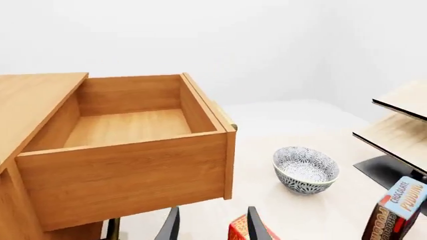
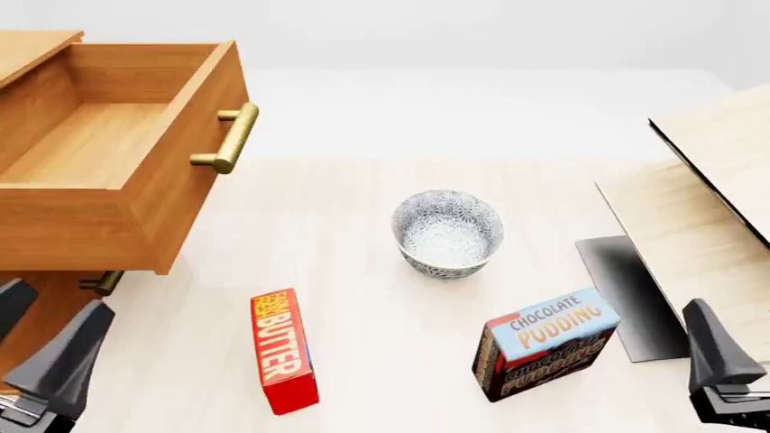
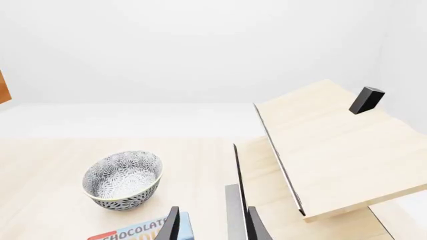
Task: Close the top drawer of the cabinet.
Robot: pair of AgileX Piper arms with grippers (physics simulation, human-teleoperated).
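The top drawer (image 2: 114, 153) of the orange-brown cabinet (image 2: 31, 50) stands pulled far out at the upper left, empty, with its brass bar handle (image 2: 226, 137) on the front. In the left wrist view the drawer's side wall (image 1: 127, 175) fills the near space. My left gripper (image 1: 212, 227) is open, low beside the cabinet and below the drawer, touching nothing. My right gripper (image 3: 212, 225) is open at the near right, far from the cabinet, holding nothing.
A patterned bowl (image 2: 448, 232) sits mid-table. A red butter box (image 2: 283, 350) and a chocolate pudding box (image 2: 547, 343) stand nearer me. Pale wood panels (image 2: 710, 207) on a dark base rise at the right. A lower drawer's handle (image 2: 103, 282) shows under the open drawer.
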